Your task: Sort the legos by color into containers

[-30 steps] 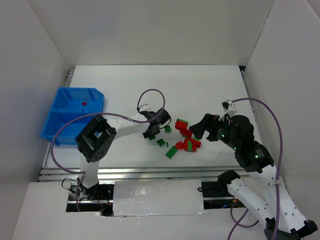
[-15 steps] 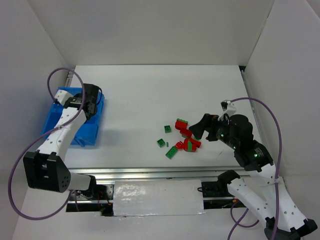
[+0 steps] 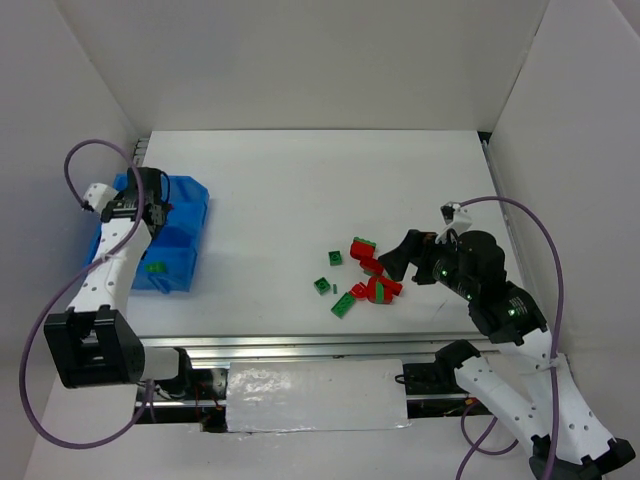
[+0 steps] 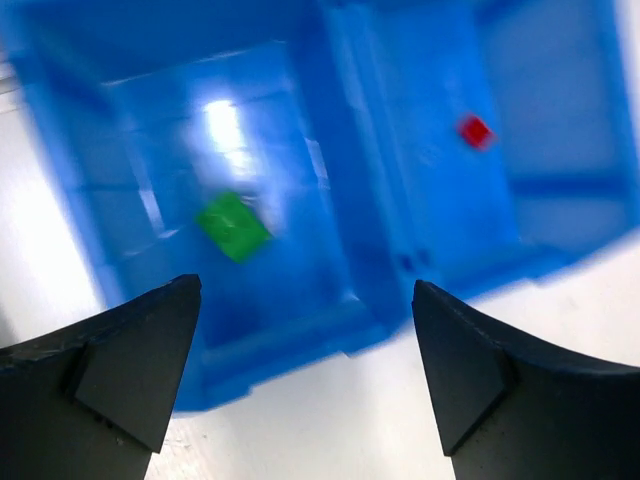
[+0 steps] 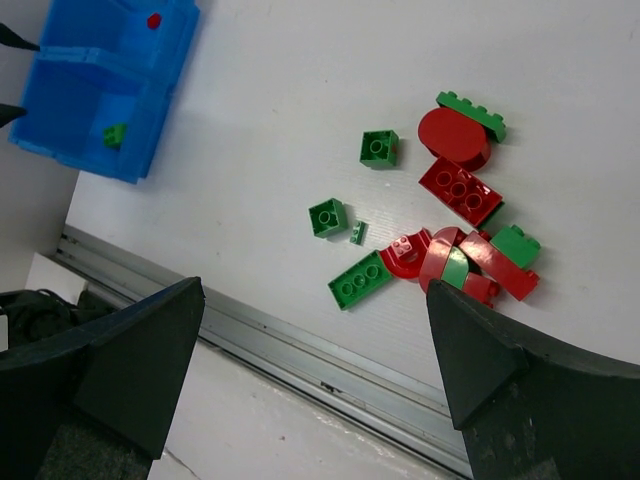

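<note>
The left gripper hangs with its two fingers spread wide to the lower left and lower right of its wrist view, and nothing sits between them. Right below it is the blue bin. One green brick lies on the floor of the compartment left of the middle wall, and one red brick lies in the compartment to the right. The view is blurred, so I cannot tell whether the green brick is at rest.

In the top view the left gripper is over the bin at the left edge of the frame. The green brick shows in the lower compartment.

With the fingers empty over the bin, the drop-off step looks finished.

The right gripper is also spread and empty. It hovers above the loose legos on the white table, low and right of centre in the top view and well apart from the bin.

The next move calls for a fresh pick from that pile. A lone green square and another stand apart on its left side and look easiest to grasp. The red pieces at lower right touch each other, so picking one risks dragging its neighbours. Greens would join the green brick, and reds the other compartment.
</note>
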You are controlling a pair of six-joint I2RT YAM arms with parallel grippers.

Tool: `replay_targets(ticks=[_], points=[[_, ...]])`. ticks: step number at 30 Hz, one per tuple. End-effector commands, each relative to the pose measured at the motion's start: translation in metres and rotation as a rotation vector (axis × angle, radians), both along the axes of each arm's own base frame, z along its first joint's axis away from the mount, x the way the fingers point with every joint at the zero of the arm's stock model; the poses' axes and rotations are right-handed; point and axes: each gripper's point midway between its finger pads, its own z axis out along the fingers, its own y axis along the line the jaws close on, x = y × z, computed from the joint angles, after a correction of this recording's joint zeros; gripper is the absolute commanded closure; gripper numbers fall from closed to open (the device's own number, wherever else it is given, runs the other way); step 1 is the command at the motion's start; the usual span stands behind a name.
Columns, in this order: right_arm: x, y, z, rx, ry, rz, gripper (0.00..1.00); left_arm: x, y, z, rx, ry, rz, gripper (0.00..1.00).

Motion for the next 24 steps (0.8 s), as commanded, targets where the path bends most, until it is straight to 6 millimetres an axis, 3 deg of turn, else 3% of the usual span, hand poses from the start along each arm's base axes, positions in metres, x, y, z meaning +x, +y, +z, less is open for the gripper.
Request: replay_targets(ticks=[1,2,3,4,5,6,7,8,9,10,11,12,13,14,16,17,24], points=[[0.001,-0.003,0.002,0.000,-0.018,-0.021,0.00,0.040,-0.046,0.038,-0.007,-0.174,-0.291,0.01],[0.002,-0.004,0.005,0.007,-0.029,-0.037,0.00,0.063,-0.102,0.056,0.006,-0.282,-0.461,0.01],[0.006,-0.009,0.007,0.012,-0.031,-0.076,0.00,0.067,-0.129,0.054,0.058,-0.282,-0.561,0.00],[0.007,-0.011,0.007,0.014,-0.033,-0.094,0.00,0.068,-0.192,0.054,0.062,-0.296,-0.724,0.01],[0.009,-0.013,0.010,0.026,-0.031,-0.122,0.00,0.072,-0.218,0.065,0.063,-0.304,-0.774,0.00],[0.011,-0.018,0.011,0.023,-0.032,-0.157,0.00,0.080,-0.245,0.038,0.056,-0.211,-0.833,0.00],[0.010,-0.018,0.011,0.029,-0.027,-0.159,0.00,0.083,-0.284,0.052,0.030,-0.227,-0.908,0.01],[0.011,-0.022,0.014,0.035,-0.033,-0.183,0.00,0.080,-0.303,0.040,0.021,-0.168,-0.954,0.00],[0.010,-0.022,0.015,0.034,-0.035,-0.184,0.00,0.084,-0.325,0.011,0.030,-0.089,-0.989,0.01],[0.008,-0.025,0.016,0.034,-0.036,-0.192,0.00,0.074,-0.355,0.006,0.040,-0.071,-1.047,0.01],[0.007,-0.026,0.018,0.033,-0.041,-0.196,0.00,0.072,-0.370,0.009,0.039,-0.062,-1.041,0.00],[0.007,-0.028,0.018,0.029,-0.040,-0.206,0.01,0.072,-0.381,-0.017,0.055,0.006,-1.043,0.00],[0.006,-0.032,0.017,0.020,-0.042,-0.218,0.01,0.069,-0.401,-0.012,0.047,-0.007,-1.058,0.00],[0.004,-0.032,0.017,0.016,-0.045,-0.214,0.00,0.070,-0.403,-0.036,0.052,0.056,-1.036,0.00],[0.003,-0.032,0.017,0.014,-0.048,-0.207,0.01,0.066,-0.425,-0.041,0.043,0.060,-1.058,0.00],[0.002,-0.031,0.016,0.012,-0.046,-0.199,0.00,0.065,-0.429,-0.055,0.043,0.087,-1.059,0.01],[0.000,-0.031,0.016,0.010,-0.055,-0.186,0.00,0.057,-0.441,-0.084,-0.018,0.115,-1.086,0.05]])
